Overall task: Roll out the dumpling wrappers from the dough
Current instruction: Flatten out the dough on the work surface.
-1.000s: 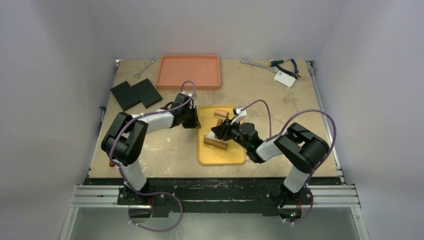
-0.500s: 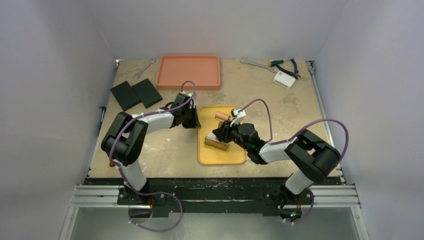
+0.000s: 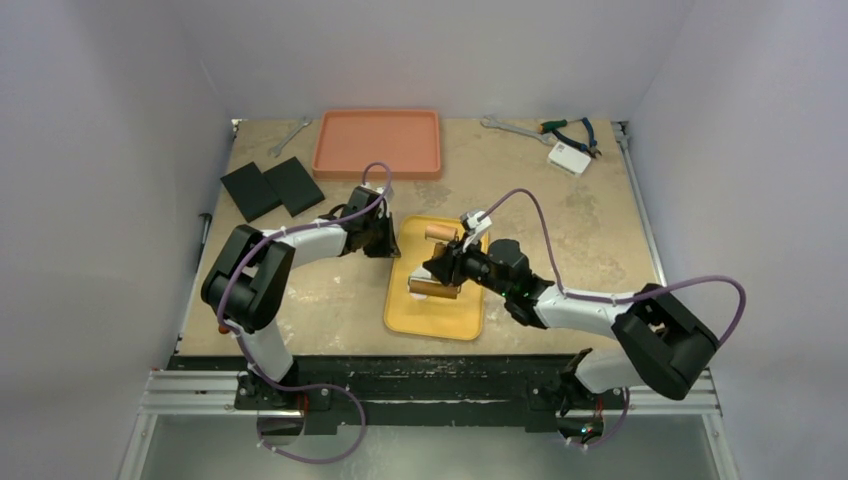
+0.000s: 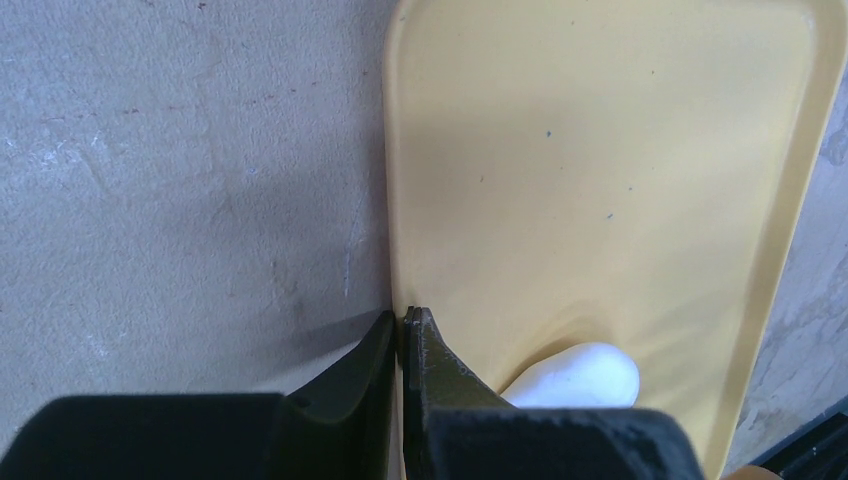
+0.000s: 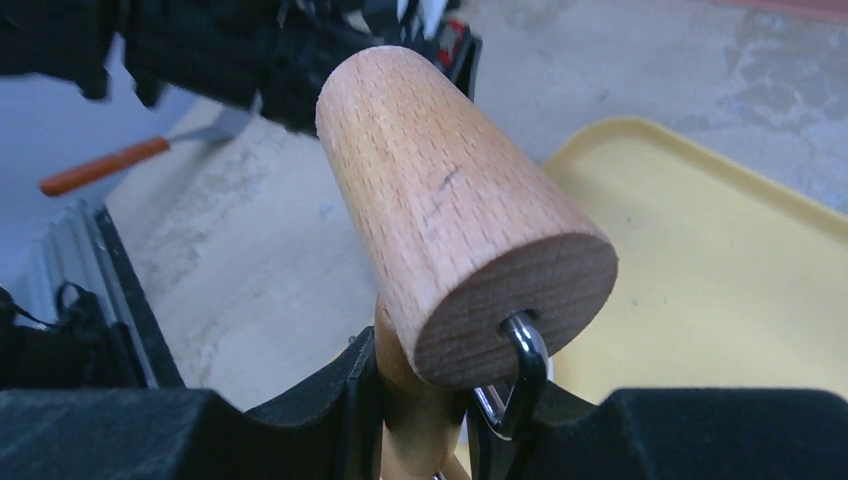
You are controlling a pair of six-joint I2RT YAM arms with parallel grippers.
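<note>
Rolling barely begun; no dumpling wrappers show yet.
My right end effector (image 5: 440,400) pinches the rolling pin (image 5: 450,200) by its handle. My left end effector (image 4: 402,325), pressed together, nips the yellow tray (image 4: 600,150) rim. The dough (image 4: 580,375) lies at its 4 o'clock, a thick lump I judge not yet flattened.

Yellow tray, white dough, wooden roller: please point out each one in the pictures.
yellow tray (image 4: 600,150), left wrist view, its bare floor.
white dough (image 4: 580,375), left wrist view, middle of the lump.
wooden roller (image 5: 440,190), right wrist view, side of the barrel.
</note>
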